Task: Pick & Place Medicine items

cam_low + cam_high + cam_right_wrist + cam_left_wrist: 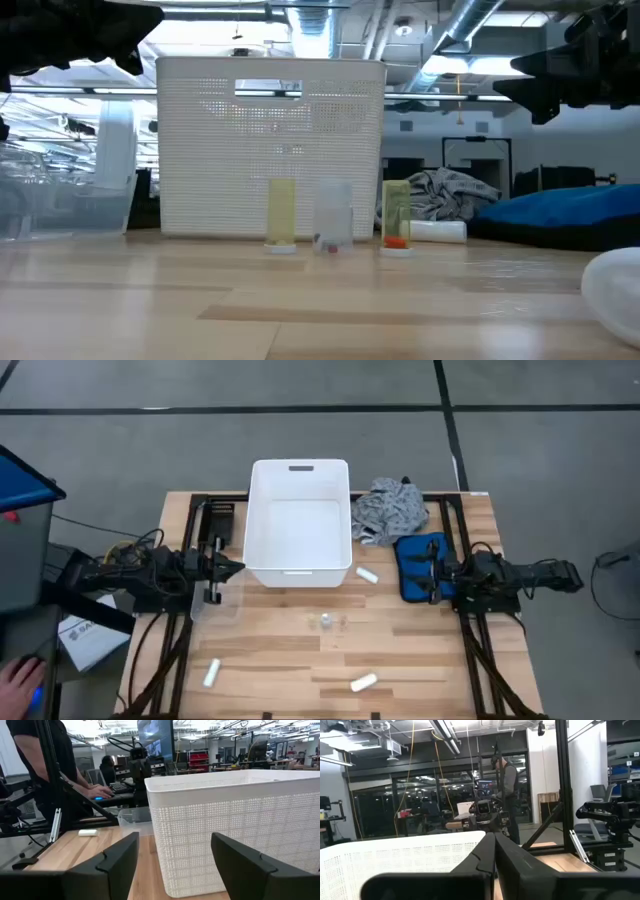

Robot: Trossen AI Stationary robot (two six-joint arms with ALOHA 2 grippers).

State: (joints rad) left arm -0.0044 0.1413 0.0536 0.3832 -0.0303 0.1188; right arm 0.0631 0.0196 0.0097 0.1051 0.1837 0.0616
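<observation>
My right gripper [432, 574] hangs with its fingers spread wide and nothing between them, at the 3 o'clock side of the table above the blue pouch [418, 563], pointing toward the white bin [298, 520]; my left gripper [233, 568] waits at 9 o'clock, just off the bin's near-left corner, its two fingers pressed together on nothing. Outward from the right gripper, the closest medicine item is a white tube [367, 575] lying on the wood just beside the bin's near-right corner, toward 8 o'clock from my open fingers. Three tiny vials [326, 622] stand upright near the table's middle, and two more tubes lie well apart along the near edge, one at 7 o'clock [211, 674] and one at 6 o'clock [364, 682]. The bin looks empty (the grey cloth [390, 510] to the right of it is no concern of mine), so I judge that no item is placed yet and the first pick is still to come. Next I would tilt the right gripper down over the near tube, straddle it across its width, then close.
</observation>
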